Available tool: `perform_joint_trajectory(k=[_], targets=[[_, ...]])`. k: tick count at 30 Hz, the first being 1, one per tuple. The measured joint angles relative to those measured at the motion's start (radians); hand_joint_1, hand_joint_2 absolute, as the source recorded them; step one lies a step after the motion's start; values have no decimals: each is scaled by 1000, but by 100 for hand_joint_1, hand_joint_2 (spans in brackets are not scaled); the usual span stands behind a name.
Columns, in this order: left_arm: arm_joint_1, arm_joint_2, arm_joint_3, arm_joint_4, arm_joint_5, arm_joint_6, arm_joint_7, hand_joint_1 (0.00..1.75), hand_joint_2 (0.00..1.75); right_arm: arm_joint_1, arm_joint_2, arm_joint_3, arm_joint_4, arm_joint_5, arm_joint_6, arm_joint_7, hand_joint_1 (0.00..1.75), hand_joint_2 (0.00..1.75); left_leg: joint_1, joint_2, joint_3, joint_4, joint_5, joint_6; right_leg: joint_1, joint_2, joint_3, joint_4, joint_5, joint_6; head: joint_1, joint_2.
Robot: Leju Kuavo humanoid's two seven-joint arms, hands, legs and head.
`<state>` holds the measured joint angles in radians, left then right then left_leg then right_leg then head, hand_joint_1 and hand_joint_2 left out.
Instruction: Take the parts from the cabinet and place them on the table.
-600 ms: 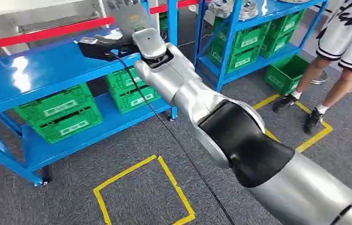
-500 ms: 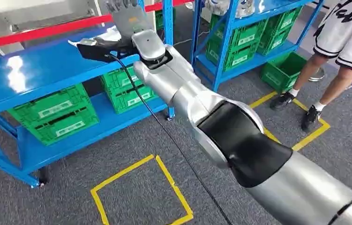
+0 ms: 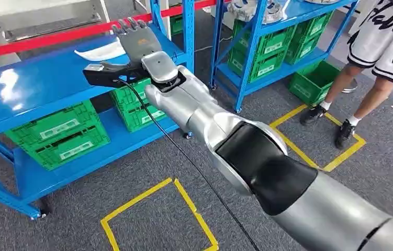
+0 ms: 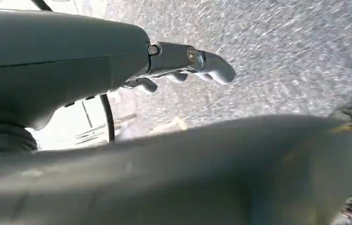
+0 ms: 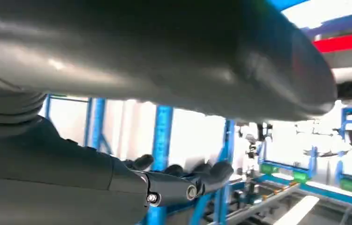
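My right hand (image 3: 135,37) is stretched out flat over the far edge of the blue rack's top shelf (image 3: 37,86), its fingers straight and holding nothing. A flat white part (image 3: 99,52) lies on that shelf just to the left of the hand. Silvery parts (image 3: 251,9) sit on the top of a second blue rack (image 3: 267,23) further right. In the right wrist view the right hand (image 5: 183,180) has loosely curved, empty fingers, with blue rack posts beyond it. My left hand (image 4: 183,65) hangs over grey carpet, fingers loose and empty.
Green crates (image 3: 58,133) fill the lower shelf of the near rack, and more green crates (image 3: 272,44) sit in the second rack. One green crate (image 3: 317,81) stands on the floor. A person (image 3: 377,57) stands at the right by yellow floor tape (image 3: 309,157). A red bar (image 3: 53,37) runs behind the near rack.
My right hand has moved down and a little left in the picture. My right hand, cut off at the top edge before, is now fully in view over the shelf.
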<state>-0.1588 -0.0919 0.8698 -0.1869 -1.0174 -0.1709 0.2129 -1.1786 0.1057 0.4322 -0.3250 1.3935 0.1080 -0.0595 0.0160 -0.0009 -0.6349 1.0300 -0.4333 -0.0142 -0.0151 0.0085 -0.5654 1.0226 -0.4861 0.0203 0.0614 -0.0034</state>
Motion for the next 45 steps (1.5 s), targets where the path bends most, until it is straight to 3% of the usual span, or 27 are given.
perform_joint_trajectory(k=[2, 5, 7, 9, 11, 12, 13, 16, 18, 19, 21, 23, 25, 26, 27, 29, 31, 32, 34, 36, 38, 39, 40, 41, 42, 43, 45], targets=[[0, 0, 1, 0, 0, 0, 0, 0, 0, 0, -1, 0, 0, -1, 1, 0, 0, 0, 1, -2, 16, -4, -4, 13, -3, -5, -29, 55, 1, 4, 6, 0], [-1, 2, 6, 0, -1, 0, -1, 0, 0, 10, -2, 6, 0, -2, 3, 2, 0, 0, -6, -3, 31, -4, -25, 30, 2, -5, -176, 274, -73, 7, 10, 0], [3, 2, 6, 0, -1, 0, -1, 0, 0, 26, -4, 6, 2, -2, 6, 3, 0, 0, -14, -6, 50, -4, -42, 34, 6, -5, -225, 310, -83, -2, 10, 0], [6, 2, 7, 0, -1, 0, -1, 0, 0, 30, -6, 7, 2, -2, 6, 3, 0, 0, -23, -8, 74, -4, -59, 36, 17, -4, -205, 208, -12, -23, 12, 0], [6, 0, 7, 0, -1, 0, -2, 0, 0, 27, -10, 8, 2, -5, 5, 3, 0, 0, -30, -7, 97, -6, -80, 36, 37, -5, -150, 35, 120, -58, 11, 0], [6, -4, 7, 3, -1, 0, -3, 0, 0, 26, -10, 12, 2, -7, 5, 2, 0, 0, -34, -7, 107, -2, -89, 32, 48, -6, -143, 1, 125, -69, 7, 0], [3, -3, 8, 2, -1, 2, -4, 0, 0, 26, -11, 18, 3, -9, 5, 2, 0, 0, -31, -7, 107, -10, -94, 26, 48, -6, -129, -3, 95, -61, 9, 0], [3, 1, 8, 1, -1, 2, -5, 0, 0, 26, -13, 22, 3, -18, 4, 1, 0, 0, -35, -4, 123, 29, -80, 10, 38, -2, -88, -18, 91, -71, 11, 0], [2, -2, 10, 1, -1, 0, -6, 0, 0, 23, -12, 24, 2, -23, 5, -2, 0, 0, -31, -4, 79, 111, -76, -1, 31, -5, -57, -22, 70, -76, 3, 0], [1, -2, 11, 1, -1, 0, -7, 0, 0, 22, -11, 25, 2, -25, 7, -2, 0, 0, -25, -4, 31, 176, -89, -10, 29, -4, -45, -22, 60, -77, 4, 0], [0, 0, 13, 1, -2, 0, -7, 0, 0, 29, -11, 27, 2, -31, 10, 0, 0, 0, -15, -4, -59, 271, -157, -23, 24, -3, -23, -21, 39, -75, 4, 0], [5, 1, 14, 1, -4, 0, -7, 0, 0, 38, -11, 27, 2, -33, 11, 0, 0, 0, -7, -3, -100, 265, -202, -33, 15, 0, 7, -20, 13, -66, 3, 0], [7, 2, 14, 1, -6, 0, -6, 0, 0, 40, -11, 27, 2, -35, 10, 0, 0, 0, 3, -1, -90, 153, -139, -49, 3, 0, 41, -17, -18, -54, 4, 0], [8, 2, 14, 1, -7, 0, -6, 0, 0, 41, -11, 27, 2, -35, 10, 0, 0, 0, 10, 4, -77, 73, -49, -57, -1, -1, 57, -15, -35, -46, 3, 0], [13, -3, 15, 6, -7, 0, -6, 0, 0, 40, -11, 28, 3, -37, 8, 0, 0, 0, 16, 13, -74, -7, 85, -61, 6, -1, 57, -12, -52, -37, -8, 0], [7, 0, 16, 5, -7, -1, -4, 0, 0, 41, -13, 34, 3, -40, 9, 1, 0, 0, 11, 19, -69, -12, 73, -32, 7, -1, 71, -16, -76, -18, -8, 0], [7, -2, 16, 5, -8, 0, -1, 0, 0, 41, -13, 38, 2, -44, 6, 3, 0, 0, 14, 16, -51, -11, 59, -10, 5, -2, 87, -2, -61, -6, -6, 0], [7, -2, 18, 3, -8, 0, -2, 0, 0, 41, -14, 39, 2, -46, 7, 6, 0, 0, 15, 10, -38, -14, 56, -3, 0, -4, 67, 40, -48, -3, 1, 0], [5, -2, 22, 3, -8, 0, -2, 0, 0, 42, -16, 41, 2, -53, 7, 9, 0, 0, 13, 7, -12, -16, 32, 9, -1, -5, -30, 192, -17, 1, 9, 0], [3, -1, 23, 3, -9, 0, -3, 0, 0, 52, -20, 42, 2, -55, 9, 12, 0, 0, 8, 2, 16, -17, 5, 15, 1, -4, -124, 288, -101, 7, 12, 0], [3, -1, 23, 3, -10, 0, -3, 0, 0, 61, -26, 43, 2, -62, 9, 14, 0, 0, 2, -7, 51, -17, -24, 17, 2, -4, -169, 281, -181, 4, 14, 0], [4, -1, 23, 3, -11, 0, -3, 0, 0, 63, -29, 44, 3, -66, 8, 16, 0, 0, -3, -9, 73, -17, -41, 16, 6, -4, -175, 235, -179, -4, 14, 0], [5, -1, 23, 3, -14, 0, 0, 0, 0, 64, -32, 44, 3, -69, 9, 18, 0, 0, -7, -12, 94, -17, -57, 15, 12, -4, -170, 173, -141, -13, 16, 0], [5, -2, 24, 3, -16, 0, 0, 0, 0, 64, -36, 44, 3, -72, 9, 18, 0, 0, -11, -12, 114, -17, -73, 16, 19, -5, -162, 99, -60, -31, 18, 0], [10, -7, 24, 5, -17, 0, 0, 0, 0, 65, -37, 44, 5, -74, 8, 18, 0, 0, -9, -11, 119, -21, -88, 16, 29, -7, -155, 13, 88, -50, 17, 0], [5, -9, 24, 7, -18, 1, -1, 0, 0, 66, -41, 45, 7, -75, 7, 18, 0, 0, -14, -17, 136, -16, -102, 8, 42, 3, -159, -18, 145, -54, 5, 0], [-2, -6, 24, 3, -18, 4, 0, 0, 0, 67, -43, 48, 6, -80, 7, 20, 0, 0, -13, -21, 164, -14, -112, -2, 41, 10, -133, -22, 138, -58, 6, 0]])
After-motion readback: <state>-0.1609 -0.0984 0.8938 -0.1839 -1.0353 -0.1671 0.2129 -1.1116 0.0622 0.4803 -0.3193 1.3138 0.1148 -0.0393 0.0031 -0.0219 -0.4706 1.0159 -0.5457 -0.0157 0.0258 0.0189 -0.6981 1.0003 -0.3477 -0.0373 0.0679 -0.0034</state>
